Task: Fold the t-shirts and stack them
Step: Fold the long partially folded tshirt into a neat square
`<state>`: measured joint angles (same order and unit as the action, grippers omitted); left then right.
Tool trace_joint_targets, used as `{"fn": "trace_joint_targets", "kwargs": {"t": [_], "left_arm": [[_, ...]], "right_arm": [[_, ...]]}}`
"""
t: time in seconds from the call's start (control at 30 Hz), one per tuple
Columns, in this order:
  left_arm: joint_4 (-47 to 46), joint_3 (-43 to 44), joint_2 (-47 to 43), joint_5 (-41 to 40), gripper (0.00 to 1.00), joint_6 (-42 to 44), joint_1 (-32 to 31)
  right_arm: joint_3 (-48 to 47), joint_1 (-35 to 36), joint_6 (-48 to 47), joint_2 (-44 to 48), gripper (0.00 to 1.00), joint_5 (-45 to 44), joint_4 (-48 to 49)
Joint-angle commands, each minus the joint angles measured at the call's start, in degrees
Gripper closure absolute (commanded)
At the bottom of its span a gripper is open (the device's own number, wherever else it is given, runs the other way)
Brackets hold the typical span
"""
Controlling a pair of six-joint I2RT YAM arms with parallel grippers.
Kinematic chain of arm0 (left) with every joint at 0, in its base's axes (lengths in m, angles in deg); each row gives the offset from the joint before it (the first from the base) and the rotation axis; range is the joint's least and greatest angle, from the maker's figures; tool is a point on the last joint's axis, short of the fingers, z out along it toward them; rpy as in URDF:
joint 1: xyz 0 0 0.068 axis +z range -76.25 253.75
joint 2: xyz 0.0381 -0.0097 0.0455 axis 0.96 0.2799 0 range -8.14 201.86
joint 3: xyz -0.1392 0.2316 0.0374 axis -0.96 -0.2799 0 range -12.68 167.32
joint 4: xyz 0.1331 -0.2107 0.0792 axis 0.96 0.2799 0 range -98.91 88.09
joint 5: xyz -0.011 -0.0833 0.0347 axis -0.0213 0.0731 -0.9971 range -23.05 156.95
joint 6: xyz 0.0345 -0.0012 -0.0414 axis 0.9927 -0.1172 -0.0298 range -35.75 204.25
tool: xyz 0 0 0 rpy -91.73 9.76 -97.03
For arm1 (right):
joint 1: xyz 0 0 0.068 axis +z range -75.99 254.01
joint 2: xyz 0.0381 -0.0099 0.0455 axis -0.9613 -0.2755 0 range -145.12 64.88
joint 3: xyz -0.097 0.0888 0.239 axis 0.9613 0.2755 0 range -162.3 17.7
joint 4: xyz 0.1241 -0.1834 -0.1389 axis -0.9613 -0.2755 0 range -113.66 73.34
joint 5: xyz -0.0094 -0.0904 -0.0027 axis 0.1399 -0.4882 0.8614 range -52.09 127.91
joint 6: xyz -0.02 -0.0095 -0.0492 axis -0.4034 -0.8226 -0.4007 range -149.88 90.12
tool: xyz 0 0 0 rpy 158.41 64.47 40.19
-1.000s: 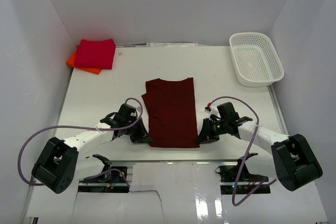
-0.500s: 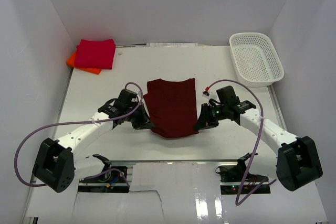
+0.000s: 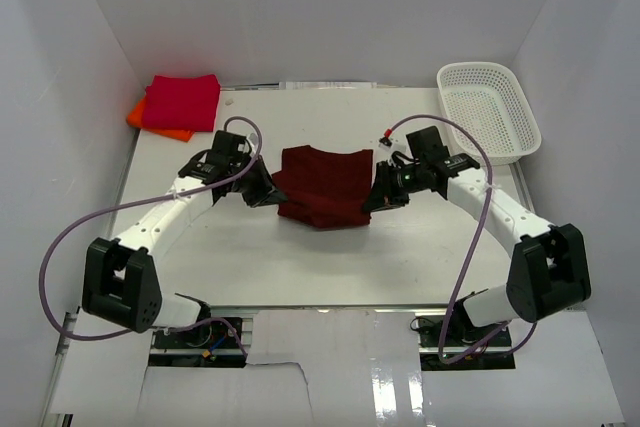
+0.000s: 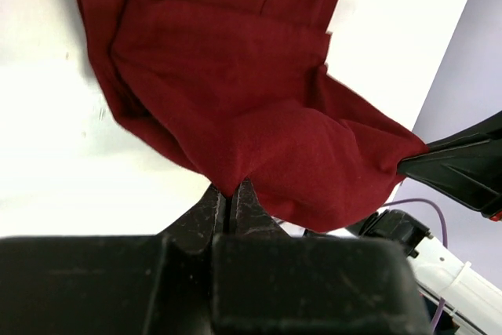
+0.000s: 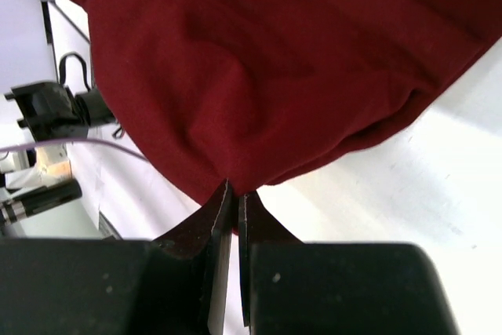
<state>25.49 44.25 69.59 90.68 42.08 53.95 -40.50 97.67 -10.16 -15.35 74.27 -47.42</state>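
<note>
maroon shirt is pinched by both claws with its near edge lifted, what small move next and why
The left claw and right claw are each shut on a corner of the maroon shirt, which sags between them, only partly folded over. So probably carry both a little toward the far side of the table and lower them, laying the lifted edge on the shirt's far edge.
</note>
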Motion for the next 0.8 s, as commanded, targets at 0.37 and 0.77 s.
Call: {"fn": "trace_joint_targets", "kwargs": {"t": [0.37, 0.77], "left_arm": [[-2.1, 17.7, 16.9, 4.0, 1.00, 3.5, 3.3], [-2.0, 25.8, 23.7, 3.2, 1.00, 3.7, 3.8]], "right_arm": [[-15.3, -4.8, -4.8, -12.5, 0.92, 1.2, -2.8], [-23.0, -7.2, -5.8, -22.1, 0.92, 1.9, -2.8]]}}
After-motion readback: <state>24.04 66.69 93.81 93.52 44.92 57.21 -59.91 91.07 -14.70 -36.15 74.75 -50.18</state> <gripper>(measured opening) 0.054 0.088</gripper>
